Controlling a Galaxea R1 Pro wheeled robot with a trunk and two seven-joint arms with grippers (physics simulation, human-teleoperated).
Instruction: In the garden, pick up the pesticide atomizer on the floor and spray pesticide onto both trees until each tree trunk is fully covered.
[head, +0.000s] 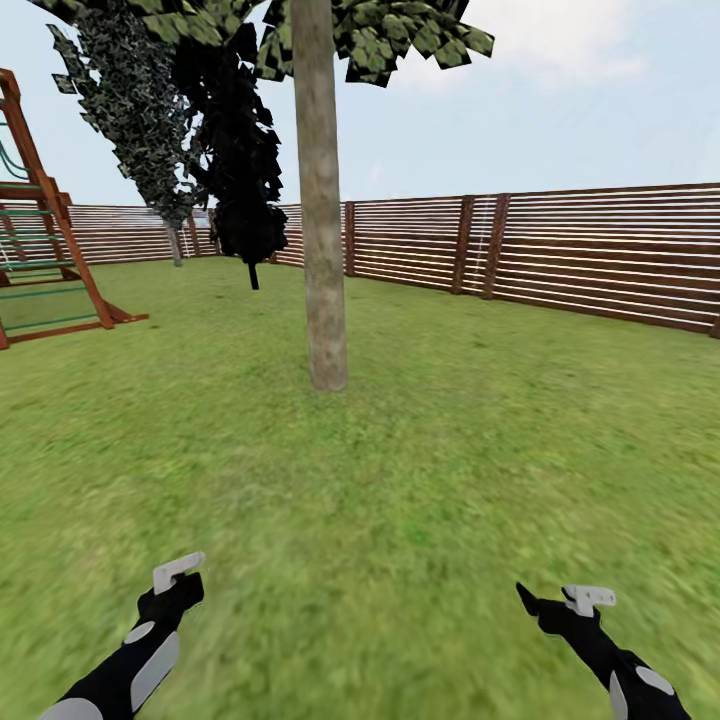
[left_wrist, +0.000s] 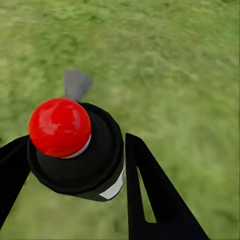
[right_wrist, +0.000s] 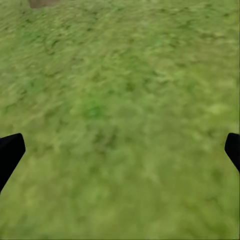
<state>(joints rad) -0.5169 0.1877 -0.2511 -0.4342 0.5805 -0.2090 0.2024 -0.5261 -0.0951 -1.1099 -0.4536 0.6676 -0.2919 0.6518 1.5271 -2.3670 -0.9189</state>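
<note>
**Sprayer in the left gripper, tree ahead**

The left gripper (left_wrist: 75, 165) grips the sprayer (left_wrist: 75, 150) between its two black fingers (left_wrist: 150, 195); the sprayer's red cap (left_wrist: 60, 126) and grey nozzle (left_wrist: 76, 84) show above the lawn (left_wrist: 175, 75). In the head view the left gripper (head: 172, 590) hangs low over the grass. The right gripper (head: 560, 605) holds nothing, its fingertips (right_wrist: 10, 152) spread wide. A pale tree trunk (head: 320, 220) stands ahead, well apart from both grippers, before the slatted fence (head: 600, 250).

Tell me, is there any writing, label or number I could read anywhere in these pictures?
None that can be read.
The sprayer in the left gripper carries a small white patch, but it shows no letters.
The tree trunk, the fence and the climbing frame bear no signs.
</note>
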